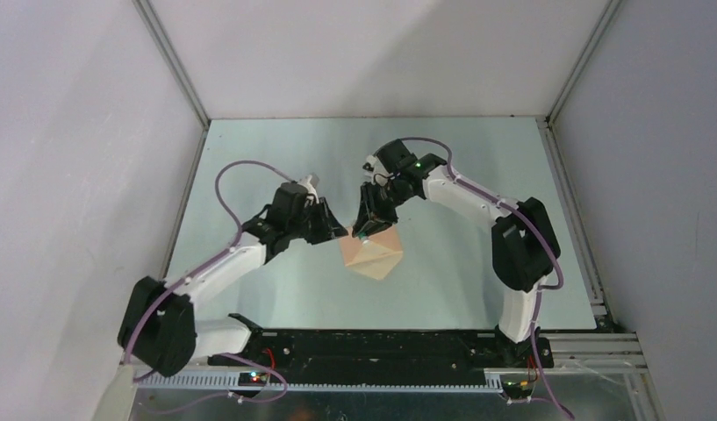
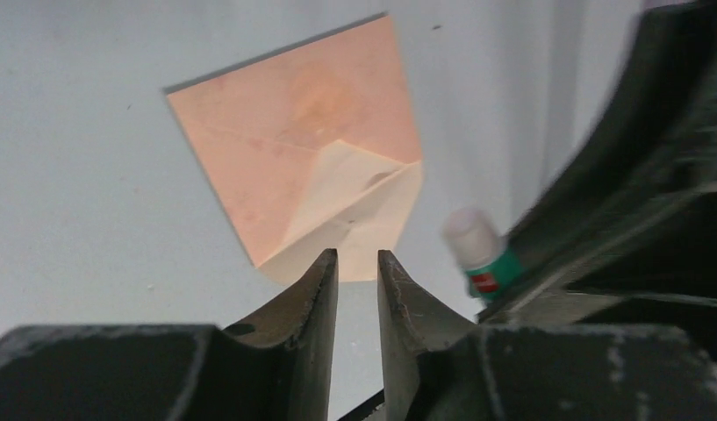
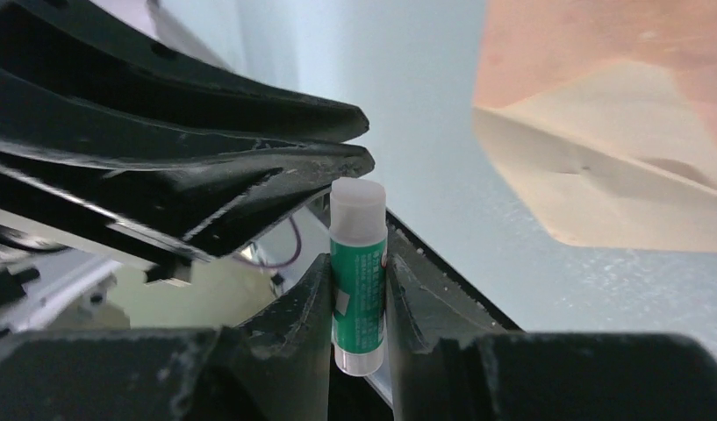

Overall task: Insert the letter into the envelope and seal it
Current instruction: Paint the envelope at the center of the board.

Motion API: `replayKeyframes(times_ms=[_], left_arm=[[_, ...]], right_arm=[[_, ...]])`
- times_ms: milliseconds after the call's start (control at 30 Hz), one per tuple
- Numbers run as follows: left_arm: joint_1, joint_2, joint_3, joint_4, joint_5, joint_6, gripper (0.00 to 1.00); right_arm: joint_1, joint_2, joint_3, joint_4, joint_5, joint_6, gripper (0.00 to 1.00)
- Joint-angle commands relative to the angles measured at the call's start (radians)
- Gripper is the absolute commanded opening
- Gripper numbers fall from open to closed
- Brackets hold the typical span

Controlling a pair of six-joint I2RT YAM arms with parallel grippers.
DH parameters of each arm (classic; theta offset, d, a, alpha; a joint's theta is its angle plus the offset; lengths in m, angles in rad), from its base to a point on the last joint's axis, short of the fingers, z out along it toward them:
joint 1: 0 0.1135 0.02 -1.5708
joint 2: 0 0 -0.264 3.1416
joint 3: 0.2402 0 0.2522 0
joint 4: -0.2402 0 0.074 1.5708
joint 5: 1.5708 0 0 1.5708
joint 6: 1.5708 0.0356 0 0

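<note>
The tan envelope (image 1: 373,256) lies on the table between both grippers, its paler cream flap side (image 2: 359,219) turned toward the table's near edge. The envelope (image 3: 600,114) also shows at the upper right of the right wrist view. My right gripper (image 3: 358,263) is shut on a green-and-white glue stick (image 3: 358,281), held slanted with its white end down, just beside the envelope's near corner. The glue stick (image 2: 479,256) shows blurred in the left wrist view. My left gripper (image 2: 357,260) hovers at the envelope's tan edge, jaws slightly apart with nothing between them. The letter is hidden.
The two grippers (image 1: 350,230) are very close together over the table's middle. The left gripper's black fingers (image 3: 249,149) fill the upper left of the right wrist view. Grey enclosure walls (image 1: 91,132) and a metal frame ring the table.
</note>
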Motion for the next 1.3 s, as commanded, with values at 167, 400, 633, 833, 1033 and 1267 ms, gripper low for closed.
replayKeyframes(times_ms=[167, 400, 633, 833, 1033, 1267], left_arm=[[0.056, -0.215, 0.063, -0.158, 0.074, 0.16, 0.33], [0.114, -0.237, 0.153, -0.269, 0.158, 0.203, 0.43], [0.115, -0.186, 0.146, -0.172, 0.27, 0.127, 0.5], [0.114, -0.212, 0.132, -0.11, 0.207, -0.045, 0.52], [0.086, -0.274, 0.166, -0.201, 0.119, -0.235, 0.61], [0.072, -0.389, -0.011, -0.035, 0.141, -0.349, 0.4]], right_arm=[[-0.008, -0.123, -0.102, -0.008, -0.21, -0.293, 0.0], [-0.015, -0.149, -0.121, -0.045, -0.243, -0.374, 0.0], [-0.013, -0.156, -0.103, -0.036, -0.267, -0.384, 0.0], [-0.013, -0.163, -0.067, -0.09, -0.121, -0.358, 0.0], [0.002, -0.205, -0.051, -0.057, 0.06, -0.232, 0.0], [0.029, -0.294, -0.134, 0.176, 0.23, 0.155, 0.0]])
